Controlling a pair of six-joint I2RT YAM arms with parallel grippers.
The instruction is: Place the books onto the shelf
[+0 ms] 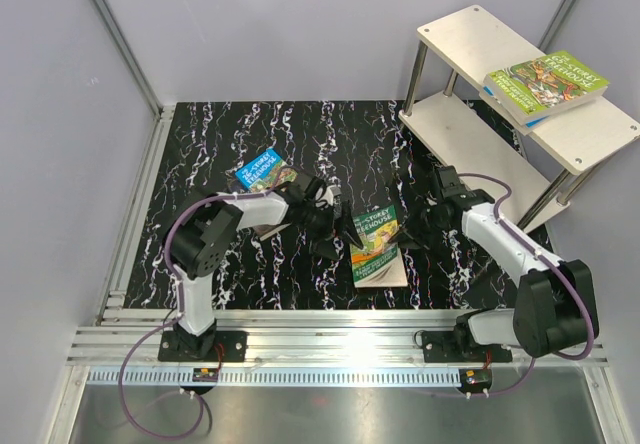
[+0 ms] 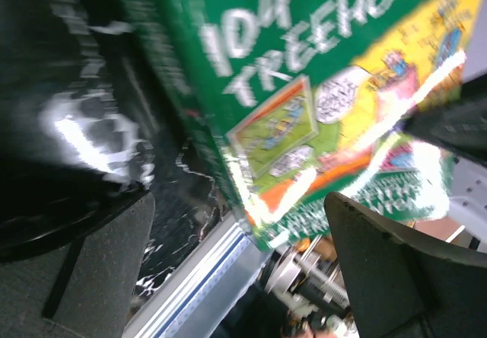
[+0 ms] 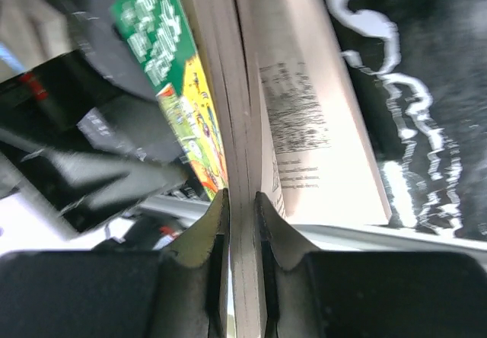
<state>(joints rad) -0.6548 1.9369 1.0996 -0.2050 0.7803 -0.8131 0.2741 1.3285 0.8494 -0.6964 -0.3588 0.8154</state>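
A green "Treehouse" book (image 1: 378, 246) lies mid-table between my two grippers. My right gripper (image 3: 242, 208) is shut on its page edge (image 3: 245, 155), and some pages and the back cover splay off to the right. My right gripper (image 1: 416, 226) is at the book's right side. My left gripper (image 1: 338, 228) is open at the book's left side. In the left wrist view my left gripper (image 2: 240, 266) has wide-apart fingers (image 2: 99, 269) and the green cover (image 2: 304, 102) hangs in front of them. A blue book (image 1: 262, 172) lies at the back left. The shelf (image 1: 470, 39) stands at the back right.
On the shelf's top board lies another green "Treehouse" book (image 1: 548, 79) stacked on a blue one (image 1: 500, 92). The lower board (image 1: 465, 134) is bare. An aluminium rail (image 1: 330, 339) runs along the near edge of the black marbled table (image 1: 220, 264). Grey walls close in the back and left.
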